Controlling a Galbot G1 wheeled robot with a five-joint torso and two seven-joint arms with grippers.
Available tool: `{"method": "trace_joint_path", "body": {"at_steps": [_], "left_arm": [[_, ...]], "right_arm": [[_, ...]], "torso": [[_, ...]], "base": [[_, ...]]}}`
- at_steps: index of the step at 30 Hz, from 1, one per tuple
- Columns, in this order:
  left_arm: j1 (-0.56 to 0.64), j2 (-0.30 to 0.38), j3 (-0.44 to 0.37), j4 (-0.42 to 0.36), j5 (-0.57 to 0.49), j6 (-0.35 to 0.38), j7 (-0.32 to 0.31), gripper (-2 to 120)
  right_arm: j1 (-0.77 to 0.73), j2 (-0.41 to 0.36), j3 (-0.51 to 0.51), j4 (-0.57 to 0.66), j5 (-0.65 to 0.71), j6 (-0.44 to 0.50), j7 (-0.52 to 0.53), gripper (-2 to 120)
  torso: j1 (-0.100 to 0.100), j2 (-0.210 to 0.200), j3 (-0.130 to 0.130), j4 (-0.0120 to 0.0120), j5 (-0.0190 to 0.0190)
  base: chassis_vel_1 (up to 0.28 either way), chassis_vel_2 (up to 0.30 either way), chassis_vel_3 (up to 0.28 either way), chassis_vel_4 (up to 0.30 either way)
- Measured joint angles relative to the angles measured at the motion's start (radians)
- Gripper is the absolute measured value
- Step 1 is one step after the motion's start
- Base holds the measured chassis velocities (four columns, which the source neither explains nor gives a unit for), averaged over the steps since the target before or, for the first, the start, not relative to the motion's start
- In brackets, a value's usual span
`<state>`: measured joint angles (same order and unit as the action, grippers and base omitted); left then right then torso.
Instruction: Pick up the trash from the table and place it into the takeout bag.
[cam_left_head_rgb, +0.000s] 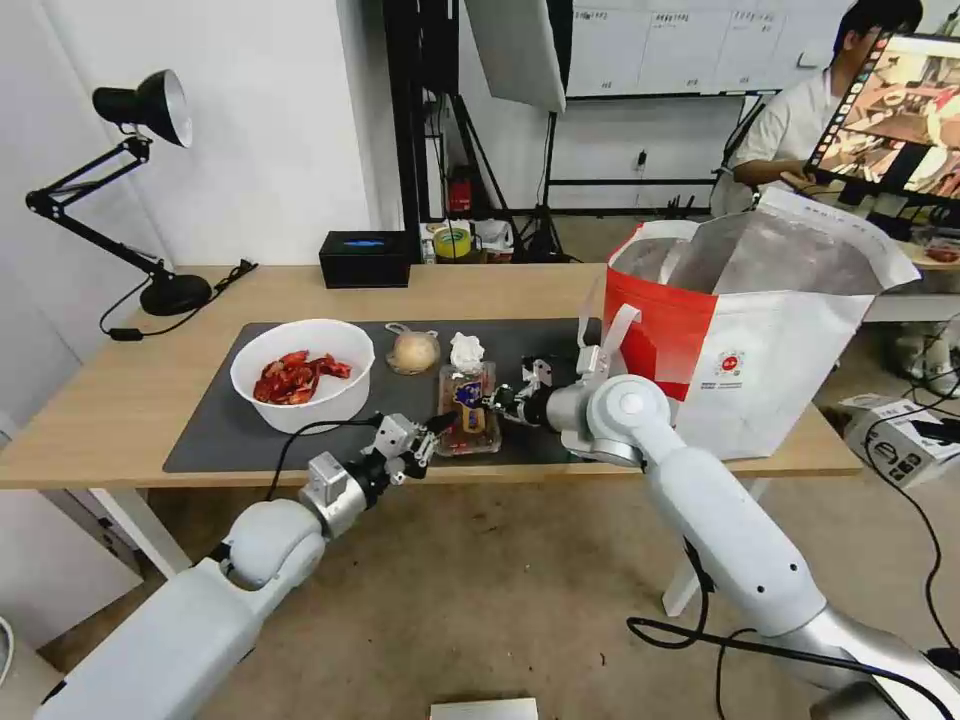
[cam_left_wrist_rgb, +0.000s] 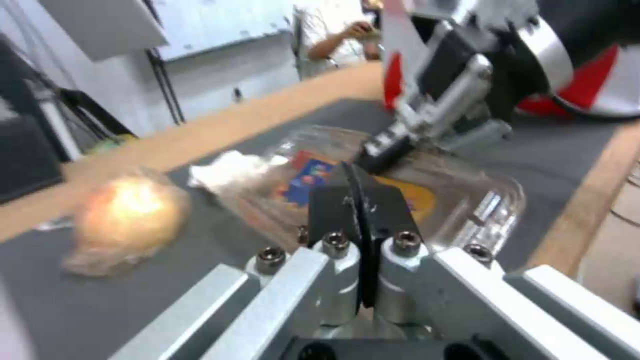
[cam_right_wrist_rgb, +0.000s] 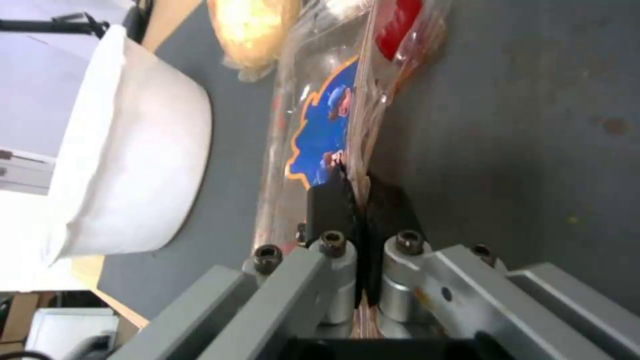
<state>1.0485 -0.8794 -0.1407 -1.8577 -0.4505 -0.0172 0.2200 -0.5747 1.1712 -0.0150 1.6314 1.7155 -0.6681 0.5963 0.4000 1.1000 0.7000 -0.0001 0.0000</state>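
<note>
Both arms are white w/ smooth rounded shells and silver ring joints. Left gripper (cam_left_head_rgb: 432, 428) and right gripper (cam_left_head_rgb: 497, 400): grey metal brackets, black pads, hex screws. Black cables along arms.

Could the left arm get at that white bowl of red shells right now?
Probably yes. The left gripper, fingers shut, sits at the mat's near edge beside the clear tray; the bowl stands just beside it with bare mat between.
</note>
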Motion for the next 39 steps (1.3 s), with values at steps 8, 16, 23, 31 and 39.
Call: {"method": "trace_joint_path", "body": {"at_steps": [8,16,23,31,39], "left_arm": [[0.178,-0.017,-0.157,-0.079,-0.002,-0.037,-0.015,7],[0.246,-0.041,-0.218,-0.092,-0.027,-0.044,-0.041,33],[0.266,-0.064,-0.226,-0.097,-0.034,-0.046,-0.060,59],[0.269,-0.076,-0.220,-0.098,-0.034,-0.046,-0.063,91],[0.260,-0.085,-0.206,-0.093,-0.033,-0.048,-0.063,100]], "right_arm": [[-0.053,-0.043,0.042,0.090,-0.030,0.032,-0.080,0],[-0.070,-0.110,0.161,0.201,-0.031,0.111,-0.211,0],[-0.017,-0.212,0.259,0.290,0.014,0.210,-0.265,0],[0.063,-0.352,0.329,0.295,-0.045,0.318,-0.167,0],[0.061,-0.449,0.337,0.259,-0.220,0.328,-0.112,0]], "torso": [[0.000,0.000,0.000,0.0003,0.0002],[0.000,0.000,0.000,0.0000,0.0001],[0.000,0.000,0.000,-0.0001,0.0001],[0.000,0.000,0.000,0.0000,0.0003],[0.000,0.000,0.000,0.0000,0.0002]], "base": [[0.000,0.000,0.000,0.000],[0.000,0.000,0.000,0.000],[0.000,0.000,0.000,0.000],[0.000,0.000,0.000,0.000],[0.000,0.000,0.000,0.000]]}}
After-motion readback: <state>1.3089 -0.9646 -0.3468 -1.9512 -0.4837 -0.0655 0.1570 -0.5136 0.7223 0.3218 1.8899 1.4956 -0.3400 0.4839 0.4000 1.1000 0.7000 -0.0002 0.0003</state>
